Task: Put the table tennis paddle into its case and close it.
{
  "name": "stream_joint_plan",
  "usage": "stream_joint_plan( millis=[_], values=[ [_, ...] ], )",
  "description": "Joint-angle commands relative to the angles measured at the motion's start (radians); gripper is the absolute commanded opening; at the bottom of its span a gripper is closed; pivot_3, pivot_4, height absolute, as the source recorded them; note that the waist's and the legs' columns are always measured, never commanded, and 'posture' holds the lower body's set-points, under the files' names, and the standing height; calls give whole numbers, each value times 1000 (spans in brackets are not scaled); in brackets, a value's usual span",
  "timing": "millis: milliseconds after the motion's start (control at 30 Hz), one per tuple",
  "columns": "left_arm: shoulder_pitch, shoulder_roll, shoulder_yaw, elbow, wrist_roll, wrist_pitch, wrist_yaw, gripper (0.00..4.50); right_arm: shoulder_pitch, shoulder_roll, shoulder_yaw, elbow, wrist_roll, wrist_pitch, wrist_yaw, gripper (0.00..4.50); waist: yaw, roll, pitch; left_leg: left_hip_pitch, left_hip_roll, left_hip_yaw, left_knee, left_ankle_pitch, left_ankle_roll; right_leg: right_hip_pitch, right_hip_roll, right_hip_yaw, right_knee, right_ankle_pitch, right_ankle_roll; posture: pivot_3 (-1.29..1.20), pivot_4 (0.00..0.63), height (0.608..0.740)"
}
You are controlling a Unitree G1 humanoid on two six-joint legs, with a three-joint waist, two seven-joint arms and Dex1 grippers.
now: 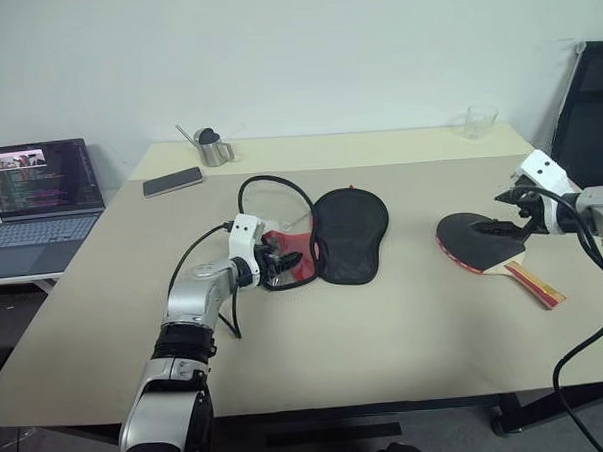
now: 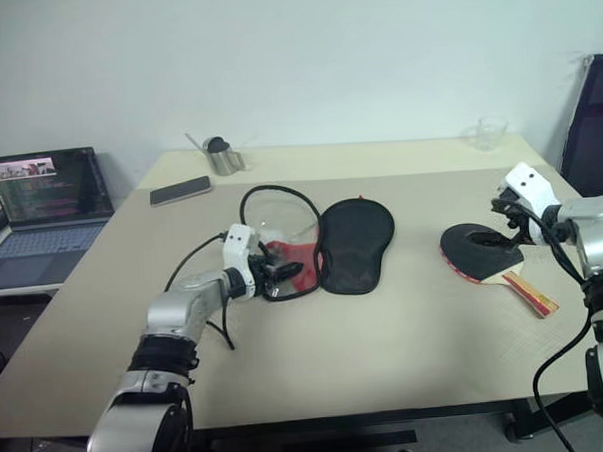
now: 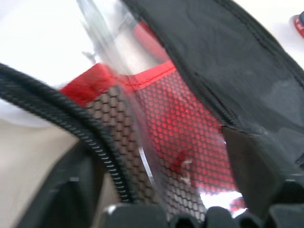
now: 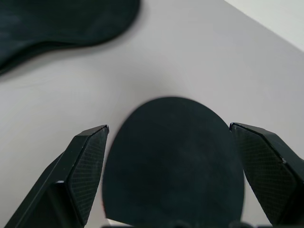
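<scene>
The paddle (image 1: 479, 241) lies right of the case (image 1: 348, 233).

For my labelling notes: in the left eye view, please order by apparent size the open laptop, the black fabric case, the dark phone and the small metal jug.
1. open laptop
2. black fabric case
3. dark phone
4. small metal jug; close to the phone, so this last order is unsure.

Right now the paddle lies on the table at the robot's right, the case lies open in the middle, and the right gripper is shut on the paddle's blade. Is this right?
Not quite. The right gripper is open, its fingers spread either side of the paddle blade, as the right wrist view shows. The paddle lies on the table at the robot's right, and the case lies open in the middle.
</scene>
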Motion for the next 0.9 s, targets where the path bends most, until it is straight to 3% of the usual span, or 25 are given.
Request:
stream_joint_plan(
  millis=[33, 233, 400, 600, 900],
  values=[
    [77, 114, -66, -237, -4, 48, -115, 4448, -47, -28, -63, 42, -7, 103, -98, 4500, -5, 0, 0, 0, 0, 0, 0, 0, 0, 0, 0, 1, 0, 0, 0, 0, 150, 740],
    [225, 336, 39, -505, -109, 119, -239, 4448, 47, -135, -52, -68, 3, 290, -20, 4500, -5, 0, 0, -2, 1, -1, -2, 0, 0, -2, 0, 4, -2, 0, 0, 0, 150, 740],
    [283, 362, 134, -563, -224, 67, -326, 4448, 59, -117, -41, -35, -8, 339, -60, 4500, -7, 1, 0, 1, 0, 0, -1, 0, 1, 3, 0, 1, -3, 0, 0, 0, 150, 740],
    [257, 308, 72, -570, -233, 49, -302, 4448, 33, -72, 39, -4, -22, 406, 5, 4500, -9, 1, 0, 3, 0, 0, -1, 0, 1, 3, 1, 0, 0, 0, 0, 0, 150, 740],
    [251, 293, 57, -579, -245, 52, -281, 4448, -43, 6, 104, 191, -74, 332, -15, 4500, -11, 0, 0, 2, 0, 1, -1, 0, 1, 2, 1, 1, 0, 0, 0, 0, 150, 740]
  ],
)
